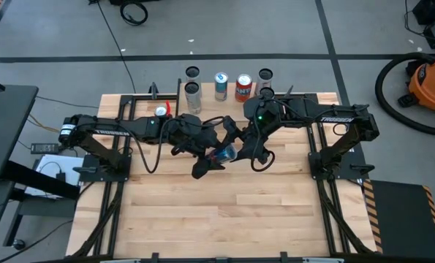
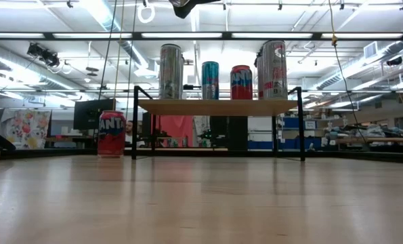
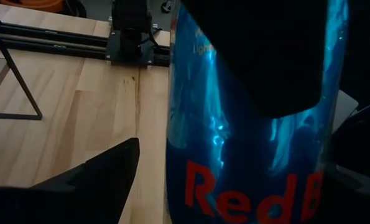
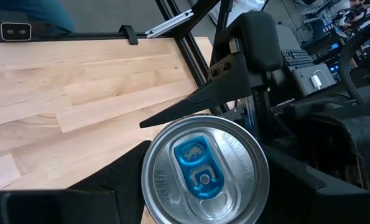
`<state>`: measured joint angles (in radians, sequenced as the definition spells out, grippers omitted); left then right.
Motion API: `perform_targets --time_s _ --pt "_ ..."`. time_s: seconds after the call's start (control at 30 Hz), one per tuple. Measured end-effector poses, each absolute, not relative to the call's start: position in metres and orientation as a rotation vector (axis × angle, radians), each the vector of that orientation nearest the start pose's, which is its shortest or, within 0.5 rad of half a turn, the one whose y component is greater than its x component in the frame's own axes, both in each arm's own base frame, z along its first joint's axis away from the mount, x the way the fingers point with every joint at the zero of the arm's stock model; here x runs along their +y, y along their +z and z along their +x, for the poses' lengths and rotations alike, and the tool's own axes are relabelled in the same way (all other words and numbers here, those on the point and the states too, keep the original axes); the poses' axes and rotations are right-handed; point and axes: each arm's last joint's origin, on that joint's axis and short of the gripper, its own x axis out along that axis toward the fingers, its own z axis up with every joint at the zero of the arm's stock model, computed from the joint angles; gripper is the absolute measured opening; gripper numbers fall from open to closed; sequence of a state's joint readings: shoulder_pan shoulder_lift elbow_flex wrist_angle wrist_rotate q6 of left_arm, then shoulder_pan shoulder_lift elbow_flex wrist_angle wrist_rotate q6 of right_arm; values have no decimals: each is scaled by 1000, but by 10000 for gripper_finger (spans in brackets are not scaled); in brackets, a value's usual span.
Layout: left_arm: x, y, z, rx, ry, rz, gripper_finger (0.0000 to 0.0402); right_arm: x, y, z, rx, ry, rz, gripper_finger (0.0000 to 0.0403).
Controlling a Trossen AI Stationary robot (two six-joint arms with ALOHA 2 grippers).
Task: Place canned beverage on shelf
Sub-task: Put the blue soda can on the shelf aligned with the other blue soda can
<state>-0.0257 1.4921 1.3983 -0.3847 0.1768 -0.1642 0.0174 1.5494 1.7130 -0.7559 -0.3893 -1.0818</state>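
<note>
While the blue can hangs in the air above the middle of the table, it sits between two grippers that meet over it. The right gripper is clamped on the can, its fingers pressed to either side just below the silver lid. The left gripper has its fingers spread wide around the can's printed body, not visibly pinching it, so the can looks to be mid-handover. In the high view the can's long axis tilts, neither upright nor flat. The shelf stands at the table's far edge, beyond both grippers, with five cans already on it. A red can stands on the table just left of the shelf. The right arm appears nearer the shelf's free space.
</note>
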Motion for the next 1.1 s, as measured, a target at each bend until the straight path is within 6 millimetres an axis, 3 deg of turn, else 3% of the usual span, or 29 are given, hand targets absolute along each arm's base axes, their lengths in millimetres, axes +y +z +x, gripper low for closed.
perform_targets --time_s 0.5,0.87,1.1 --pt "-14 358 333 509 -161 -194 354 17 414 325 311 662 -928 252" --pt "-17 359 333 506 -210 -207 260 16 414 325 318 650 -943 252" --pt "-17 359 333 501 -215 -210 252 16 414 325 313 653 -950 252"
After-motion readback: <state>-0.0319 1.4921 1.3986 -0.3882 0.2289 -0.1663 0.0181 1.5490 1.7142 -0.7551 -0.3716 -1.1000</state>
